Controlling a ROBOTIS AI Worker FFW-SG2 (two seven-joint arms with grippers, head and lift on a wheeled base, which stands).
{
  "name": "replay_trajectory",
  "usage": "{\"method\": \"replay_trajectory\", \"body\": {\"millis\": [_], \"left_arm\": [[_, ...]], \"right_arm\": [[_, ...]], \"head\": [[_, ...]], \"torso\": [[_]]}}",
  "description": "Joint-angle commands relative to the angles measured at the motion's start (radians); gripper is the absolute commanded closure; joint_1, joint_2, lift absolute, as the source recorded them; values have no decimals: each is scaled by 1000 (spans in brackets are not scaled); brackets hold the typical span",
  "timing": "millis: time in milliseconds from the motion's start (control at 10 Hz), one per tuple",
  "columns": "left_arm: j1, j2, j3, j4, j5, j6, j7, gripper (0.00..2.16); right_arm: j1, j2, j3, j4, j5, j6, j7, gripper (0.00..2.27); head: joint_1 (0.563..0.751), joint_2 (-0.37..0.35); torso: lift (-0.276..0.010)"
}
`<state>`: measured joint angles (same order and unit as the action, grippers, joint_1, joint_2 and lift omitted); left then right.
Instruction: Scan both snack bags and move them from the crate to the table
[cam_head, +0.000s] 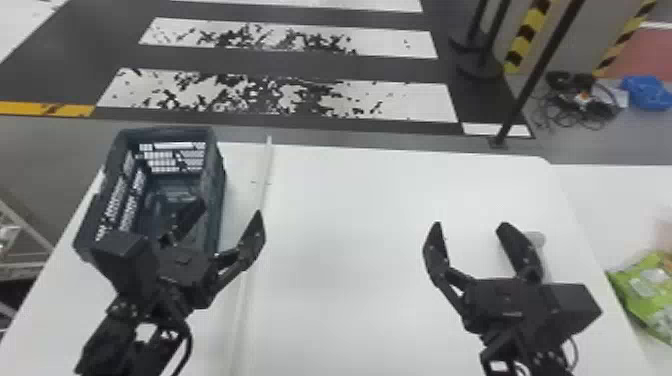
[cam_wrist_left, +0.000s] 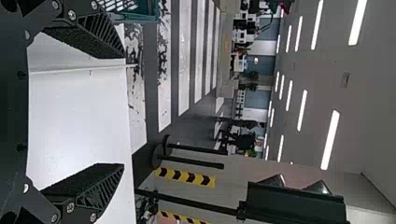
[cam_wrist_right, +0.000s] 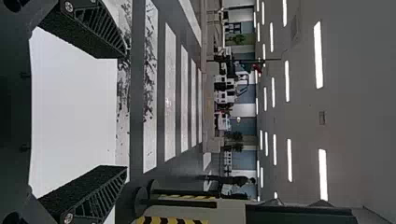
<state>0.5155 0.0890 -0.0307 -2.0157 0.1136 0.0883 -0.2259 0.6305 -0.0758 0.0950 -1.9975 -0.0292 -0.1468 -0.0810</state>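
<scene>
In the head view my left gripper (cam_head: 229, 209) stands open over the near right part of the dark blue crate (cam_head: 212, 175), one finger above its inside and the other over the table. The left wrist view shows this gripper (cam_wrist_left: 123, 111) with nothing between its fingers and a corner of the crate (cam_wrist_left: 140, 17). My right gripper (cam_head: 470, 226) is open above the right part of the white table (cam_head: 345, 210); nothing is between the fingers of this gripper (cam_wrist_right: 125, 112). A green snack bag (cam_head: 650, 295) lies at the right edge. The crate's near inside is partly hidden by my left arm.
A thin pale strip (cam_head: 266, 175) runs along the table right of the crate. A small grey object (cam_head: 537, 239) is partly hidden behind my right gripper. Beyond the table's far edge stands a dark pole (cam_head: 530, 80); another white surface (cam_head: 615, 200) adjoins on the right.
</scene>
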Motion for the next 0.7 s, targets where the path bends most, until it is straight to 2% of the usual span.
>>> {"method": "replay_trajectory", "body": {"millis": [0, 600], "left_arm": [[0, 0, 0, 0, 0, 0, 0, 178], [0, 0, -2, -2, 0, 0, 2, 178]], "right_arm": [[-2, 1, 3, -1, 0, 2, 0, 83], [-2, 1, 3, -6, 3, 11, 0, 83]], "head": [[695, -42], [695, -39]], "torso": [[-35], [-35]]}}
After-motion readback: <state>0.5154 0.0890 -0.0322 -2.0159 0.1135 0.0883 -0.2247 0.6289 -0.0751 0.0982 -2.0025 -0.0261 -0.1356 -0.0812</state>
